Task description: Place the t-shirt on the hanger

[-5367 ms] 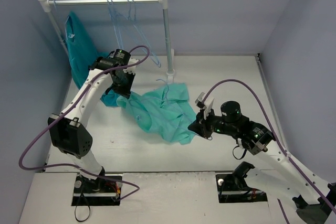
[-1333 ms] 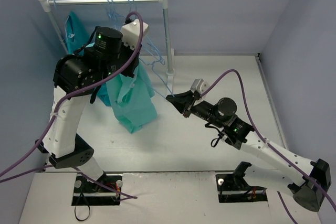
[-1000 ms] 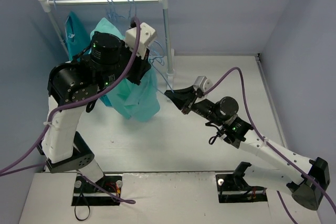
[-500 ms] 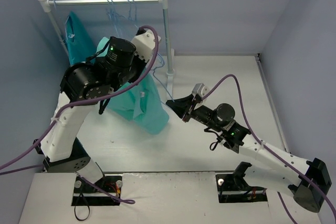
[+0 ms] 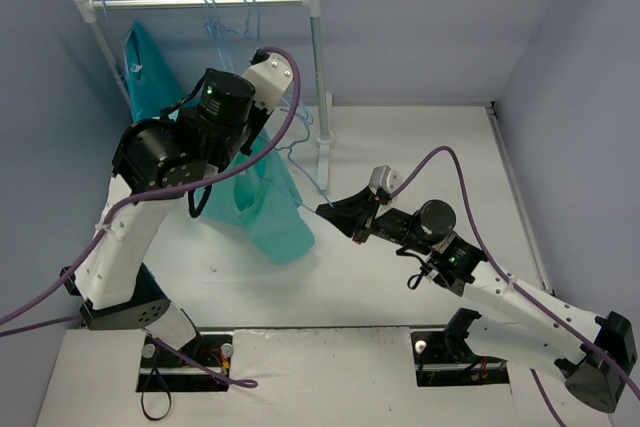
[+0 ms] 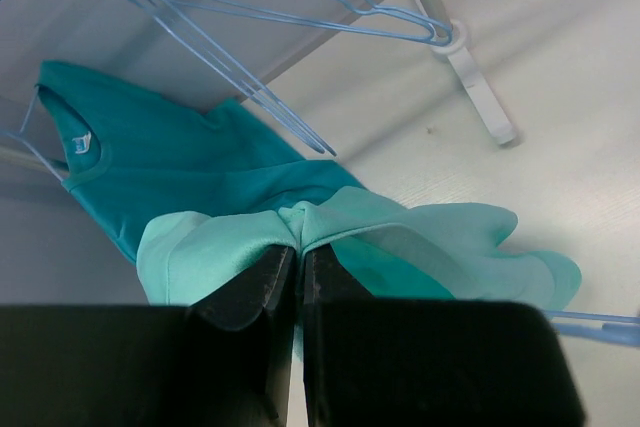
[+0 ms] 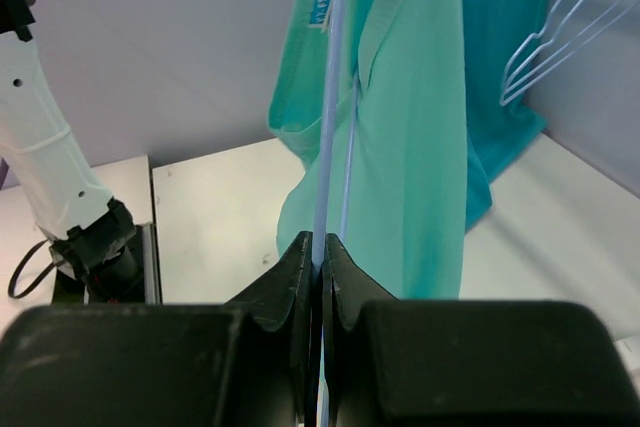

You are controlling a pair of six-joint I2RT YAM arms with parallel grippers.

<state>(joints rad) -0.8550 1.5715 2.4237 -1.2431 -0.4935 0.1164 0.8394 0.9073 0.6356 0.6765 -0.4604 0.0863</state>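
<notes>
Lifting clear of the table, from above: the mint-green t-shirt (image 5: pixel 272 209), crumpled flat there seconds ago, now dangling from the left gripper (image 5: pixel 258 139) in front of the clothes rail (image 5: pixel 200 2). Swung rightward over the past second, hem almost meeting the right gripper (image 5: pixel 332 213), itself drawn nearer with the pale-blue hanger (image 5: pixel 310 177) in its grasp.

From the left wrist: left gripper (image 6: pixel 292 257) pressed fully together on a bunched fold of the t-shirt (image 6: pixel 400 242), in front of the darker turquoise garment (image 6: pixel 200 157) and below the spare hangers (image 6: pixel 250 47).

From the right wrist: right gripper (image 7: pixel 318 247) clamped tight on the thin wire of the hanger (image 7: pixel 330 97), rising straight up along the neckline of the t-shirt (image 7: pixel 420 127), close by the blue tag (image 7: pixel 322 7). Impossible to tell whether inside the collar or merely against it.

Points to threading just beginning: cloth and wire brought together, t-shirt not yet draped on the hanger.
</notes>
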